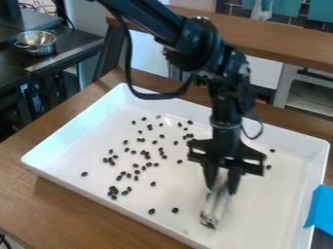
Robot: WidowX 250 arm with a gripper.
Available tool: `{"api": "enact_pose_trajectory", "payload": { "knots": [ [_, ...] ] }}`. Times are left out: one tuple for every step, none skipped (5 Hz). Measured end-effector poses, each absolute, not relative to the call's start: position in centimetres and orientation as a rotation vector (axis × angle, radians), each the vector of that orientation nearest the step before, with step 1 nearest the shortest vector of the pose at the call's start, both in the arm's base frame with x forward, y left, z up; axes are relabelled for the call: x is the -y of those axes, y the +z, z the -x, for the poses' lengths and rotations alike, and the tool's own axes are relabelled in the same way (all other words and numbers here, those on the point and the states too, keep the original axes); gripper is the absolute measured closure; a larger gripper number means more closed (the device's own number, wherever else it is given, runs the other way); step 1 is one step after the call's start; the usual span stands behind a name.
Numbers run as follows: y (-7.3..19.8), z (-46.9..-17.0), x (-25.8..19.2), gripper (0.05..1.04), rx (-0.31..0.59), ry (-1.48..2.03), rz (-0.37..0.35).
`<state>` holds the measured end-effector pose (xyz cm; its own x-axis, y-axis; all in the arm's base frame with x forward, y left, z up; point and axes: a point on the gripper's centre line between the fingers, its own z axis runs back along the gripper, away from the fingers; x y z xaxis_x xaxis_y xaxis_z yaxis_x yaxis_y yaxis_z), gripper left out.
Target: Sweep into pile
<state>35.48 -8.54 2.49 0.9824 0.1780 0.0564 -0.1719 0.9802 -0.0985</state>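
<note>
My gripper hangs over the right half of a large white tray, shut on a pale, whitish tool whose lower end reaches down near the tray floor. Many small black beans lie scattered, mostly left of the gripper. Two loose ones are near the front, left of the tool's lower end, and a couple lie to the gripper's right. Part of the tray behind the arm is hidden.
The tray's raised walls surround the beans on a wooden table. Blue tape is at the tray's right edge. A metal bowl stands on a dark surface at the upper left, and a wooden ledge runs behind.
</note>
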Motion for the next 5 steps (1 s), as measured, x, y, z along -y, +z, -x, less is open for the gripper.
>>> {"api": "enact_pose_trajectory", "payload": {
  "knots": [
    [2.3, -35.0, 7.0, 0.711, 0.042, 0.152, 0.092],
    [2.4, -34.6, 4.1, 0.711, 0.031, 0.153, 0.084],
    [2.3, -34.0, 1.4, 0.711, 0.036, 0.137, 0.082],
    [2.5, -33.3, -2.0, 0.711, 0.025, 0.141, 0.079],
    [2.8, -32.5, -5.9, 0.711, 0.001, 0.145, 0.076]
  ]
}}
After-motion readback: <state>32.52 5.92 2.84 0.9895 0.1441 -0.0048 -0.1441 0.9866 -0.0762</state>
